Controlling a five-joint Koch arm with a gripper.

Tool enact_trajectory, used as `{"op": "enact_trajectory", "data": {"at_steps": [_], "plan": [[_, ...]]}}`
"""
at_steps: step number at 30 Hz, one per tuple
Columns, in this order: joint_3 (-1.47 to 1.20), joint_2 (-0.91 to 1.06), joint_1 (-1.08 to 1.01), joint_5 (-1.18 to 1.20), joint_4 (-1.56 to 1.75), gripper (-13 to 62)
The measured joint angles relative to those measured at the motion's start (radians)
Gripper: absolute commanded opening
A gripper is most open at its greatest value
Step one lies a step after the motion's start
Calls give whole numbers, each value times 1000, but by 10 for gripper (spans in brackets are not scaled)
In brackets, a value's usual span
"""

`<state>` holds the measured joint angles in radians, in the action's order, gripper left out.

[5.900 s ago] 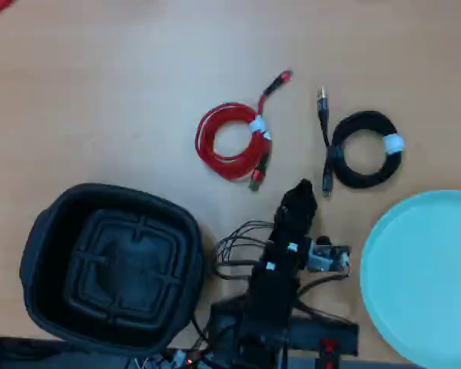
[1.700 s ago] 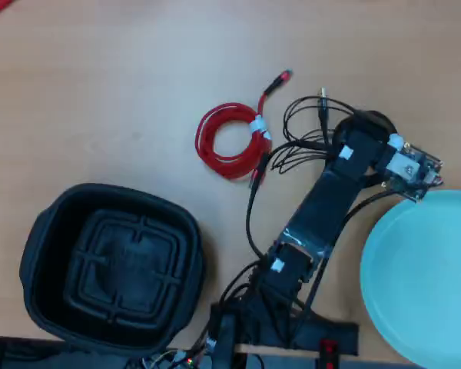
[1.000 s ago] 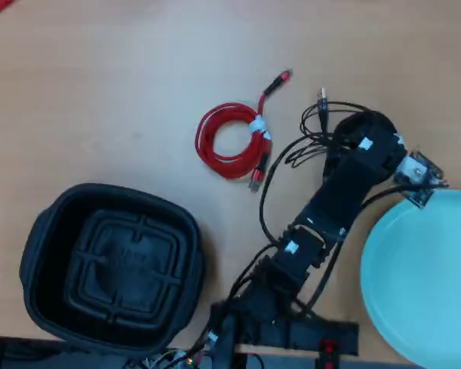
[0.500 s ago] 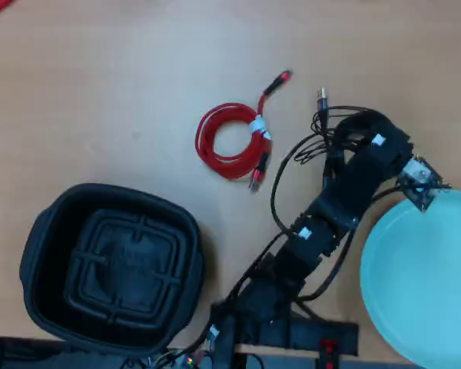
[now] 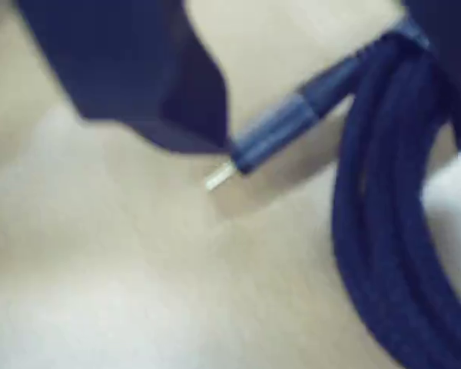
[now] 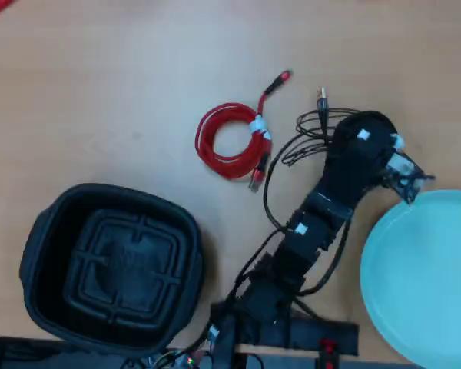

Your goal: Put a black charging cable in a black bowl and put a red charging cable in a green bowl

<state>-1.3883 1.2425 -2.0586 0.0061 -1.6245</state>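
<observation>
While hovering low over the black charging cable (image 5: 384,231), near the green bowl (image 6: 422,284), showed both jaws of the gripper (image 5: 215,146), spread apart. Risked nudging the plug (image 5: 273,134) aside, missing the coil.

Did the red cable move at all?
No. In the overhead view the red charging cable lies where it did before, above and right of the black bowl, its plug pointing the same way.

light: even, bright | overhead view: soft, slightly blurred | wrist view: heavily out of focus
</observation>
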Motion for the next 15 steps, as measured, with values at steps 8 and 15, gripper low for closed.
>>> {"op": "enact_trajectory", "data": {"at_steps": [8, 15], "plan": [[2, -77, 71, 80, 0, 305], [0, -89, 72, 89, 12, 304]]}}
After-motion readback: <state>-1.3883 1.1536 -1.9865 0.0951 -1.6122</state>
